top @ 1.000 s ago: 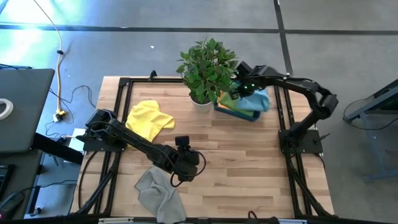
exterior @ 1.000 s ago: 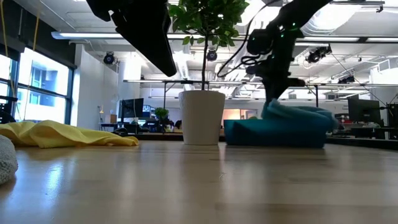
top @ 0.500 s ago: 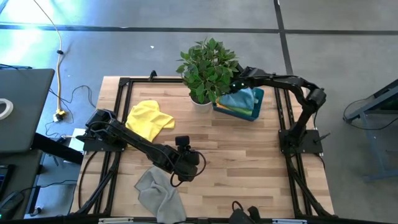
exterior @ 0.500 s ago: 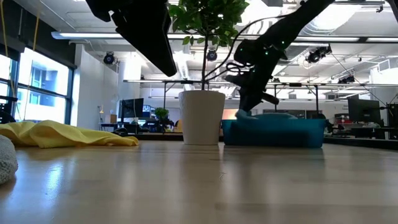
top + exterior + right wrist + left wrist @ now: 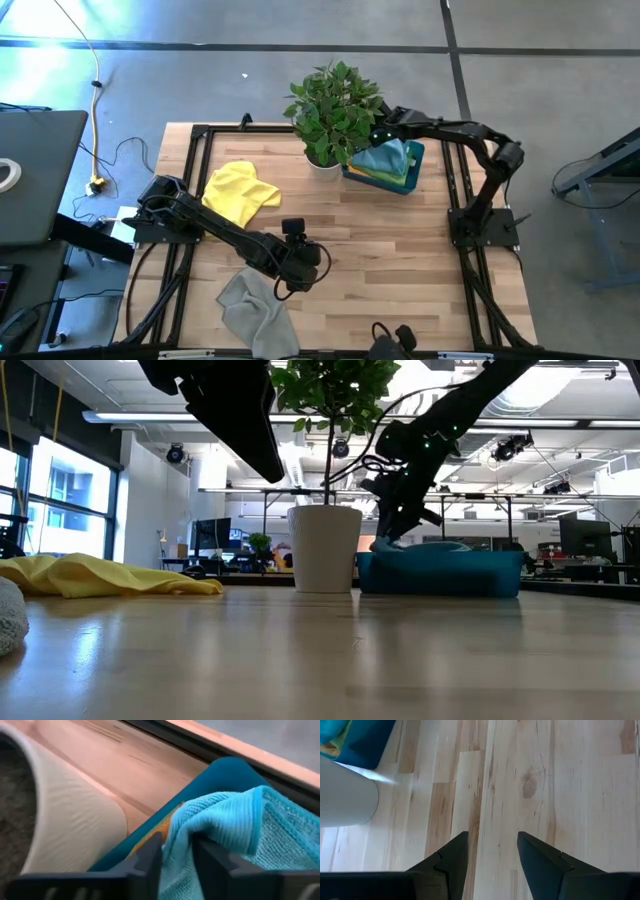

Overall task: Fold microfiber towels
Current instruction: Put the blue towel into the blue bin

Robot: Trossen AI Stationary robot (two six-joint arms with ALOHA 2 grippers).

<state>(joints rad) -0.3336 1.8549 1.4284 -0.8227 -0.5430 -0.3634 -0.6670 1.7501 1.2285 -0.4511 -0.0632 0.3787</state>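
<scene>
Two dark fingers of the right end effector part around a ribbed, light blue towel in the teal bin.

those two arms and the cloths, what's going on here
The right gripper is down at the teal bin beside the potted plant, its fingers either side of a fold of the light blue towel lying in the bin. The left gripper hangs open over bare wood near the middle of the table, holding nothing. A yellow towel and a grey towel lie crumpled on the table, not yet folded.
</scene>
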